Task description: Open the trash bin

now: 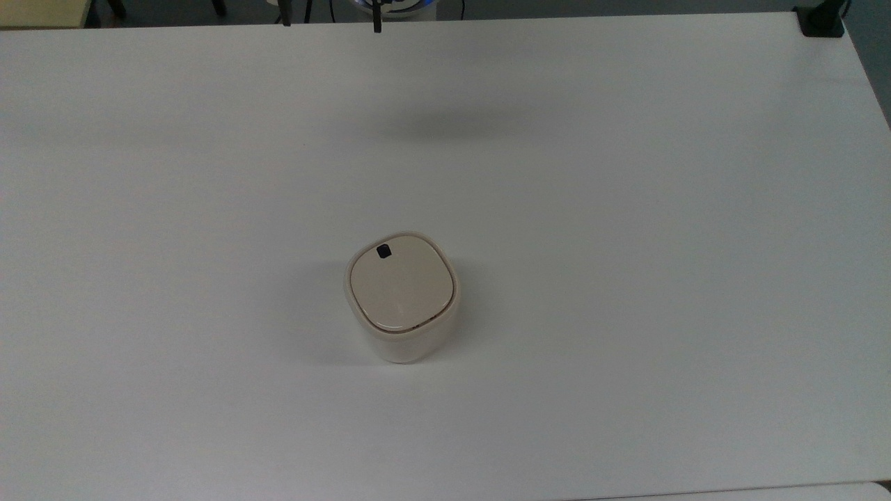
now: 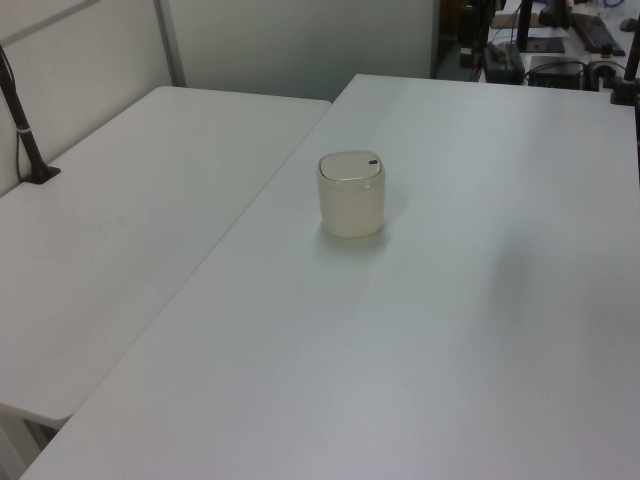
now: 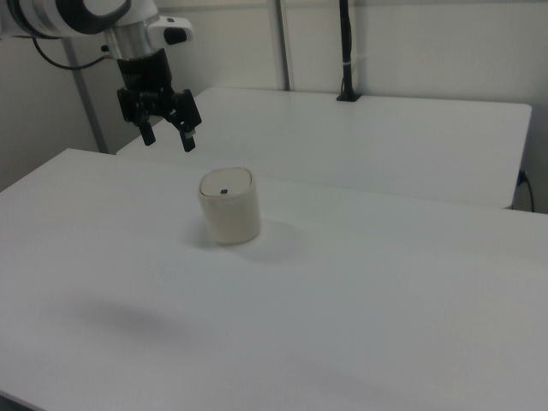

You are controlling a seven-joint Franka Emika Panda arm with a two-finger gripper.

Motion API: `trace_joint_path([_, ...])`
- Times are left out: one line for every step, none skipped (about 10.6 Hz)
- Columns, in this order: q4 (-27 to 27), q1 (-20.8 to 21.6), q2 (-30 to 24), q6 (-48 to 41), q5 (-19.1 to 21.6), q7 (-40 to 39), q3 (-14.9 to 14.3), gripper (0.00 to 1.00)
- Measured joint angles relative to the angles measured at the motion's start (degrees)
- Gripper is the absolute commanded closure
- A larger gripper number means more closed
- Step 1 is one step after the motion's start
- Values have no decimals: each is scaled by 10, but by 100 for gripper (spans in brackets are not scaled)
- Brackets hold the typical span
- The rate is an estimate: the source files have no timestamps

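The trash bin (image 1: 401, 327) is a small cream-white tub with rounded corners, standing upright near the middle of the white table (image 1: 626, 278). Its beige lid (image 1: 402, 287) lies flat and shut. A small black square button (image 1: 383, 251) sits at the lid's far rim in the top view. The bin (image 2: 352, 205) and button (image 2: 373, 162) also appear in the left view. In the right view my gripper (image 3: 168, 139) hangs in the air above and to the left of the bin (image 3: 229, 214), well apart from it, open, with nothing between its fingers.
A second white table (image 2: 130, 230) adjoins along one long side. A black pole (image 3: 345, 51) is clamped to that second table, and a black clamp (image 1: 821, 21) sits on the top view's far right corner. Bare tabletop surrounds the bin on all sides.
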Motion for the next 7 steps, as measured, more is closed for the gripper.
trace_joint_path([-7,-1,0,3,0,0,0,0])
trace_joint_path([-7,-1,0,3,0,0,0,0])
trace_joint_path([-7,-1,0,3,0,0,0,0])
trace_joint_path([-7,-1,0,3,0,0,0,0])
trace_joint_path([-7,-1,0,3,0,0,0,0])
trace_joint_path([-7,-1,0,3,0,0,0,0])
trace_joint_path([-7,-1,0,3,0,0,0,0])
